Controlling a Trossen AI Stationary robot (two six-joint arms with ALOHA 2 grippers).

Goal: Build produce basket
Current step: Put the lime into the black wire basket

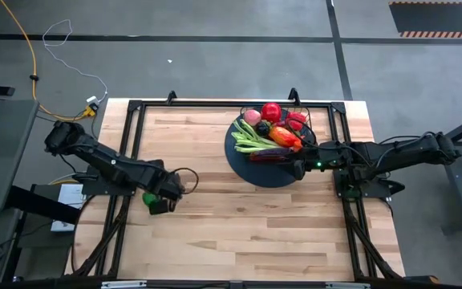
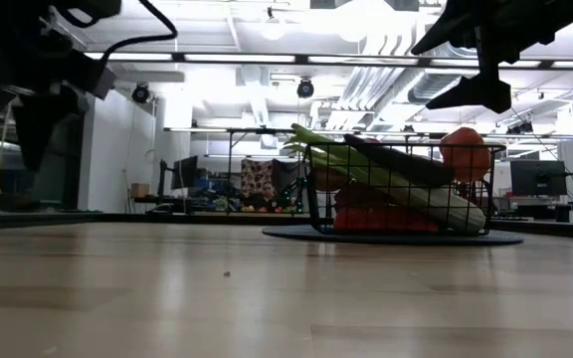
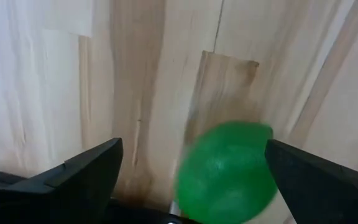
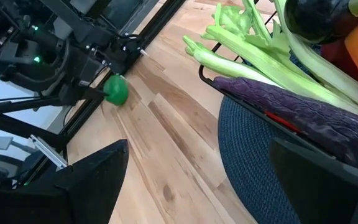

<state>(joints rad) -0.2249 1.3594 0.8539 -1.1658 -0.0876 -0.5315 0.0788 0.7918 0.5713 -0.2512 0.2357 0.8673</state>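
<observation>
Left gripper (image 1: 169, 193) sits low over the left side of the pale wooden bench (image 1: 239, 233), fingers wide apart w/ nothing clamped. The small round green fruit (image 3: 227, 173) rests on the bench in the gap between them, closer to one finger than the other in the left wrist view, touching neither as far as I can tell; in the high view it shows as a green spot (image 1: 149, 198) at the gripper's left edge. Judgement on handling: smooth glossy skin, light, prob. firm, and round so it will roll if nudged off-centre; best taken across its widest middle w/ both fingers meeting it evenly, gripper centred first. Risk is a finger clipping it sideways & sending it across the bench. Moving right: open bench between, then the black wire-mesh basket (image 2: 318, 174) on its dark grey round disc base (image 1: 243, 164), far-right part of the bench, well apart from the green fruit. Already inside: long pale green celery stalks (image 4: 253, 53), dark purple eggplant (image 4: 291, 112) lying along the near wall, round red piece (image 1: 270, 111), pink piece (image 1: 252, 117), orange piece (image 1: 285, 138). Celery and eggplant poke over the rim, so the pile is nearly full and any drop-in needs a free gap on top. Right gripper (image 1: 298, 167) hovers just at the basket's near-right edge over the disc, fingers spread apart & empty, looks to be waiting.
</observation>
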